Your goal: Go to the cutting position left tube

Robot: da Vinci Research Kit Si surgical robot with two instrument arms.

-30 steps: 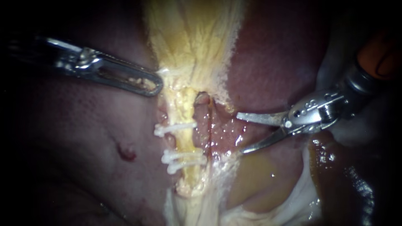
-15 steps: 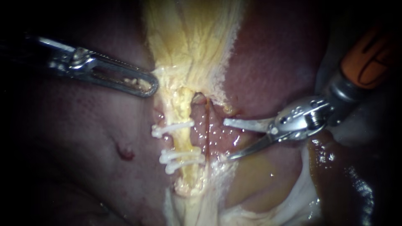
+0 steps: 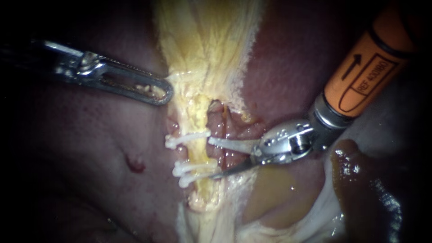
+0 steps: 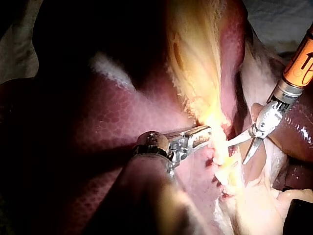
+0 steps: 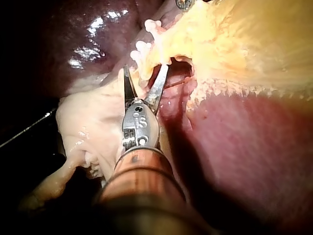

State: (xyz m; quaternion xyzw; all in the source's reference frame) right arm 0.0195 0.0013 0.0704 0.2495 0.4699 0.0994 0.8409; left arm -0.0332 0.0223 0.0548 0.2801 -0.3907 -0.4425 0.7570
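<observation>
The right instrument (image 3: 210, 158) was nearly placed — blades wide open, gripping nothing, just beside the left tube (image 3: 197, 153), level with the gap between its upper clip (image 3: 186, 138) and lower clips (image 3: 195, 170). Straddling the tube was left.

This looks like a surgical training lab, with an organ laid out for practice. Dark red liver (image 3: 85, 135) and a pale yellow band of tissue (image 3: 207, 40) fill the views under one strong, close light, with blackness all round. Two slender metal tools reach in. The left instrument (image 3: 167, 92) comes from one side. The right instrument (image 3: 211, 158) comes from the other on an orange-sleeved shaft, its thin jaws spread like scissor blades. White clips (image 3: 186, 138) cross a tube (image 3: 197, 152). In the left wrist view, pale cloth (image 4: 276, 22) shows past the organ's edge (so the tissue lies out in the open on a covering).
</observation>
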